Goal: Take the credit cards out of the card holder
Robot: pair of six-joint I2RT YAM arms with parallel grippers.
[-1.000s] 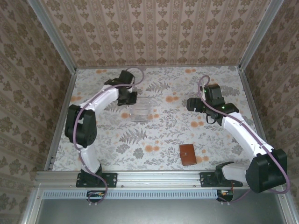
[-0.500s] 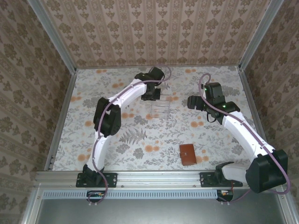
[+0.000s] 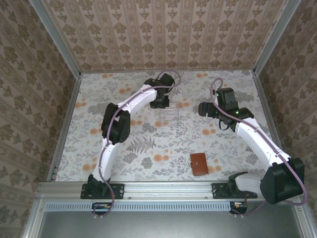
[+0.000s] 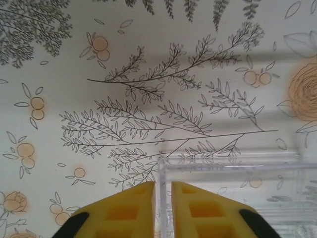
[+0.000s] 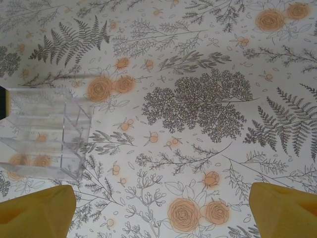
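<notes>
A floral table [image 3: 148, 163] boxed in by patterned wallpaper holds the brown card holder [image 3: 199, 164]. It is folded shut near the front edge on the right, its long axis roughly front to back, and I judge the credit cards are tucked inside. The left gripper [image 4: 163, 210] is opening to let go of the wall of a clear tray [image 3: 169, 116] at the far middle. The right gripper [image 5: 161, 208], jaws wide apart and empty, is the nearer one, with the holder well apart from it, back toward its base.
</notes>
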